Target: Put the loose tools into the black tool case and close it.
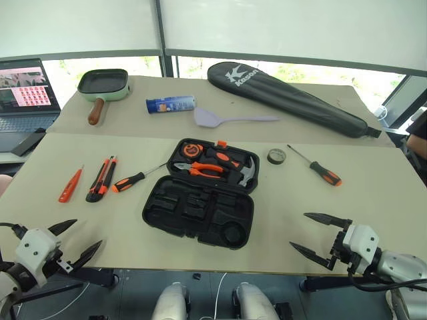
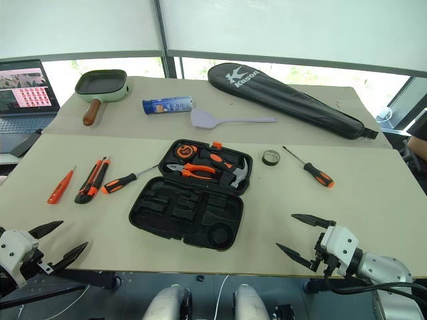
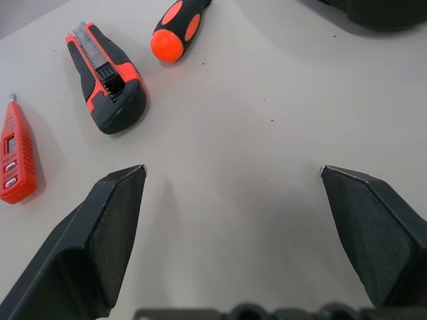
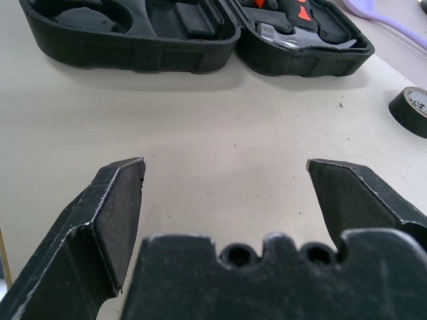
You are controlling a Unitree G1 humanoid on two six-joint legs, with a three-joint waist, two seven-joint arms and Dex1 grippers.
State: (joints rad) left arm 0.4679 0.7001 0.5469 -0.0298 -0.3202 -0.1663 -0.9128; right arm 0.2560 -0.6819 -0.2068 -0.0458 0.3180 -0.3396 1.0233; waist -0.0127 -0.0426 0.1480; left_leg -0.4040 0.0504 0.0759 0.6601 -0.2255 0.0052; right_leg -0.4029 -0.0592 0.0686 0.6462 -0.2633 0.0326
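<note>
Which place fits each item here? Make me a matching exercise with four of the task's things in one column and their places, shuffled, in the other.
Things:
1. tester pen
2. tape roll
3. utility knife
4. black tool case

Places:
A. lying open in the middle of the table
B. farthest toward the robot's left of the loose tools
C. just right of the case's far half
D. between the tester pen and the left screwdriver

Pairs: 1-B, 2-C, 3-D, 4-A
</note>
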